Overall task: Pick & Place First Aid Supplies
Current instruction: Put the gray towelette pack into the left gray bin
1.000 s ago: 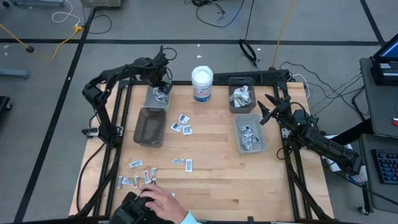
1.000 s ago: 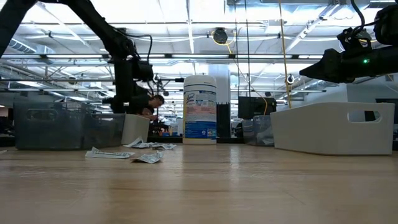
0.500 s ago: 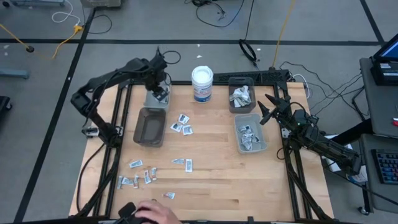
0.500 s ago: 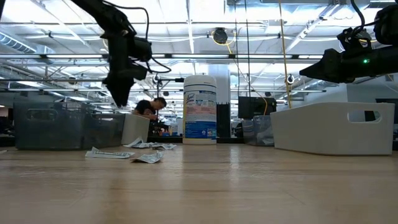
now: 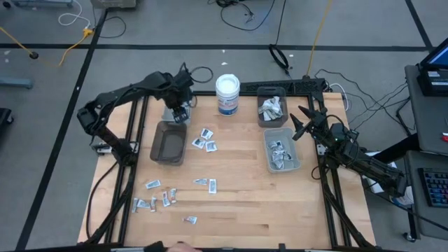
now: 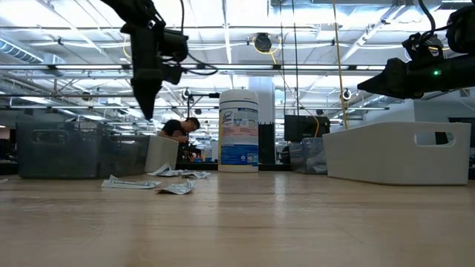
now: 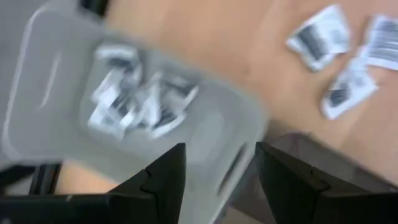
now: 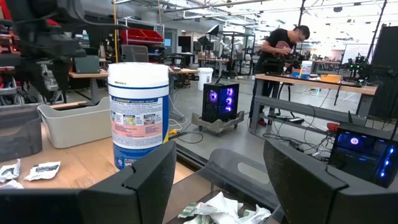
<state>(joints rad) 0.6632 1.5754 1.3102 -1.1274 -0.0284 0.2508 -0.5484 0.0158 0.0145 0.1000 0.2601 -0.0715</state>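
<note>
First aid supplies lie loose on the wooden table: a cluster (image 5: 204, 138) mid-table, a pair (image 5: 206, 183), and several packets (image 5: 155, 200) near the left front. More packets (image 7: 134, 102) fill the small pale bin (image 5: 175, 112) at the far left. My left gripper (image 7: 221, 180) hangs open above that bin, pointing down, with nothing between its fingers; the low view shows it (image 6: 147, 104) well clear of the table. At the right edge my right gripper (image 8: 217, 177) waits open and level beside the right bins.
A dark grey bin (image 5: 168, 142) stands just in front of the pale one. A white tub (image 5: 227, 94) stands at the far middle. Two bins holding packets (image 5: 271, 106) (image 5: 282, 149) stand at the right. Bare wood lies across the middle and near right.
My left gripper has risen and moved toward the front above the far-left bin, staying open, and has rolled about its own axis. A person's hand that reached onto the table's near edge among the loose packets has drawn back off the table.
</note>
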